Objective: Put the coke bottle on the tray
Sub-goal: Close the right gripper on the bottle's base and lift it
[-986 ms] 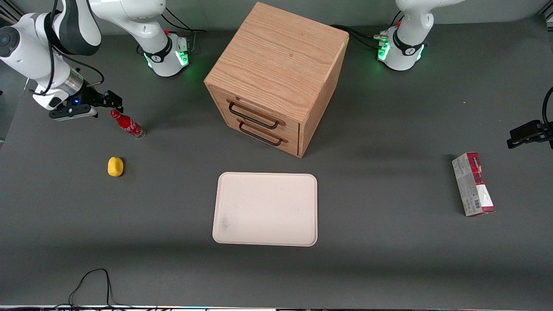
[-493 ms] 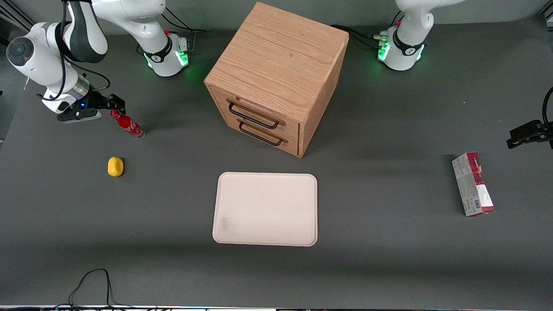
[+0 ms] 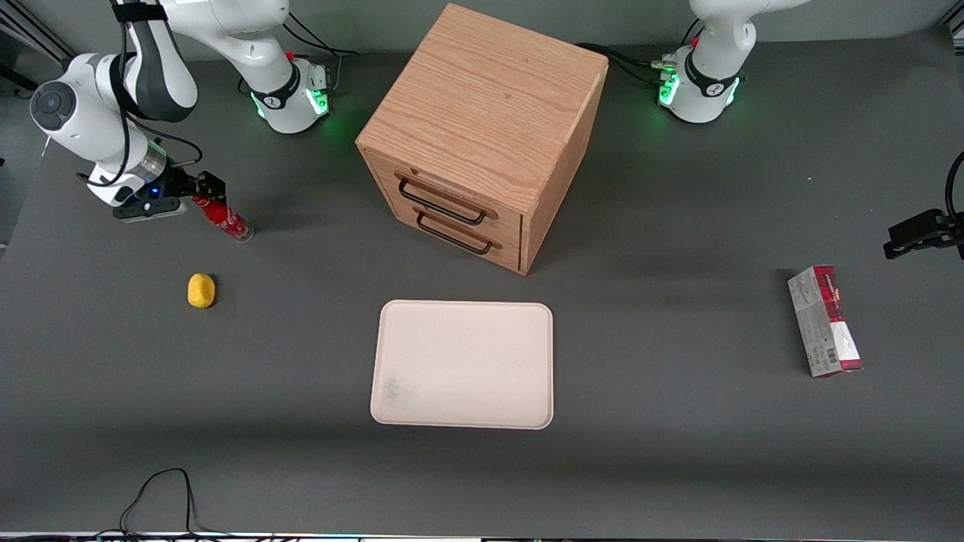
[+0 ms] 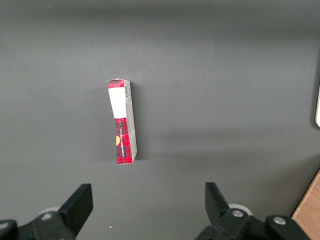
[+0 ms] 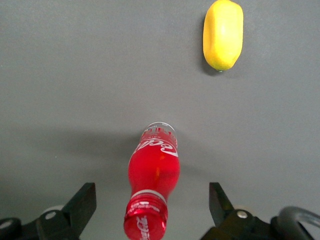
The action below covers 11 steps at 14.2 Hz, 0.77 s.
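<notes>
Front view: the coke bottle [image 3: 224, 216] is seen standing on the table, well apart from the tray [image 3: 463, 364], toward the working arm's end and farther from the camera. The gripper [image 3: 197, 188] is positioned at the bottle's cap. Nothing is carried on the tray; the grasp, lift and transfer are judged outstanding.

Right wrist view: the gripper [image 5: 152, 210] is shown wide open, its fingers [image 5: 82, 202] spaced to either side of the coke bottle [image 5: 154, 172], without contact. A lemon [image 5: 223, 34] is noted near the bottle.
</notes>
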### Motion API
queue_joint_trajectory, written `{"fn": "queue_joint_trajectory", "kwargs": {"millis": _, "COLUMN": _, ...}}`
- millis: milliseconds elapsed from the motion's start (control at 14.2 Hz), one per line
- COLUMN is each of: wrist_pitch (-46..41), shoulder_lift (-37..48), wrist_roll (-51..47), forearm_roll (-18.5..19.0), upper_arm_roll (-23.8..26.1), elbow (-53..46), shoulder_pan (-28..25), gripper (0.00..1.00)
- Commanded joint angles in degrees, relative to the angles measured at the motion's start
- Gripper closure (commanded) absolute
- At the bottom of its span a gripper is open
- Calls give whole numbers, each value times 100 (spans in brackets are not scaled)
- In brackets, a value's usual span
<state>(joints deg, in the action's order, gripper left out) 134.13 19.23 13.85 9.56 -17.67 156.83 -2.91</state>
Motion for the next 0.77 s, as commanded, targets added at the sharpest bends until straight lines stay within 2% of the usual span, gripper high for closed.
{"fn": "queue_joint_trajectory", "kwargs": {"millis": 0, "wrist_pitch": 87, "shoulder_lift": -42, "wrist_roll": 100, "forearm_roll": 107, "upper_arm_roll": -70, "elbow": 5, "shoulder_pan": -16, "gripper": 0}}
{"fn": "queue_joint_trajectory", "kwargs": {"millis": 70, "wrist_pitch": 61, "shoulder_lift": -34, "wrist_roll": 100, "forearm_roll": 107, "upper_arm_roll": -70, "elbow": 5, "shoulder_pan": -16, "gripper": 3}}
{"fn": "queue_joint_trajectory", "kwargs": {"millis": 141, "wrist_pitch": -9, "shoulder_lift": -25, "wrist_roll": 100, "forearm_roll": 107, "upper_arm_roll": -79, "elbow": 5, "shoulder_pan": -16, "gripper": 16}}
{"fn": "queue_joint_trajectory", "kwargs": {"millis": 352, "wrist_pitch": -202, "shoulder_lift": 28, "wrist_roll": 100, "forearm_roll": 107, "upper_arm_roll": -70, "elbow": -21, "shoulder_pan": -25, "gripper": 66}}
{"fn": "queue_joint_trajectory", "kwargs": {"millis": 423, "wrist_pitch": -247, "shoulder_lift": 54, "wrist_roll": 109, "forearm_roll": 107, "upper_arm_roll": -70, "elbow": -30, "shoulder_pan": -25, "gripper": 91}}
{"fn": "queue_joint_trajectory", "kwargs": {"millis": 493, "wrist_pitch": -308, "shoulder_lift": 54, "wrist_roll": 100, "forearm_roll": 107, "upper_arm_roll": -70, "elbow": -56, "shoulder_pan": -25, "gripper": 100}}
{"fn": "queue_joint_trajectory", "kwargs": {"millis": 704, "wrist_pitch": -571, "shoulder_lift": 98, "wrist_roll": 109, "forearm_roll": 107, "upper_arm_roll": -53, "elbow": -249, "shoulder_pan": -25, "gripper": 100}}
